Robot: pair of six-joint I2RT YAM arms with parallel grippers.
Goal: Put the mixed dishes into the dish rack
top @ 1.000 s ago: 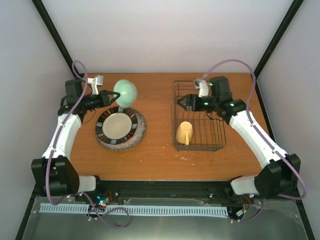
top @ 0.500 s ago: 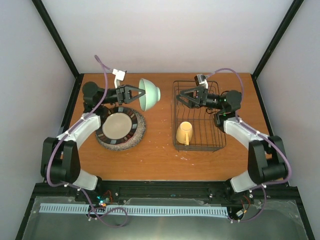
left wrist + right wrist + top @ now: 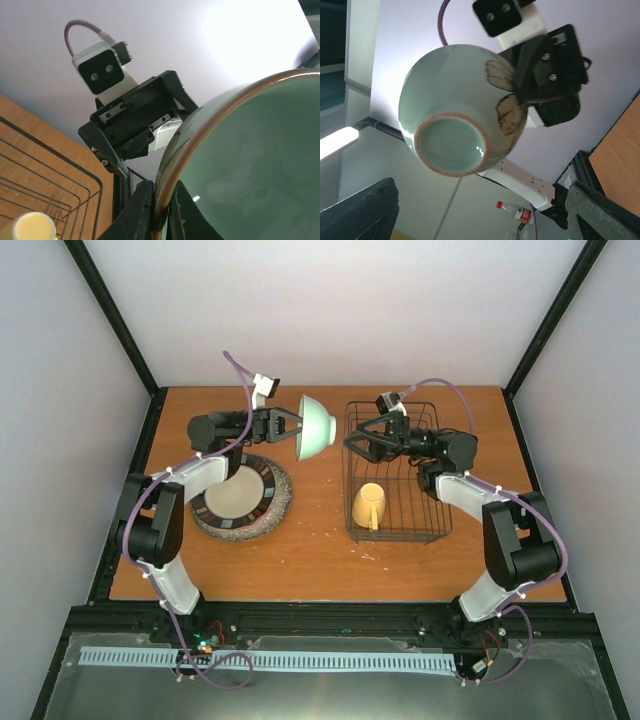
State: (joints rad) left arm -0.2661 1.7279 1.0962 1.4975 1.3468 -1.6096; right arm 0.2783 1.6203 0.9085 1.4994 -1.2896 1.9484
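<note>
With the left fingers (image 3: 138,212) clamped on the bowl (image 3: 316,426) rim, aloft just left of the rack (image 3: 415,505) on the worktop (image 3: 320,550), and the right fingers (image 3: 362,212) spread apart facing it, a handover likely wants a firm right grip before the left lets go.

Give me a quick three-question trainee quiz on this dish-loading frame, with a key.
1. True or false: the yellow mug sits inside the dish rack.
2. The left gripper is shut on: A) a glass, B) the green bowl, C) a fork.
3. In one word, is the right gripper open or shut?

Key: 1 true. 2 B, clamped on the rim. 3 open, its fingers stand wide apart in the right wrist view.
</note>
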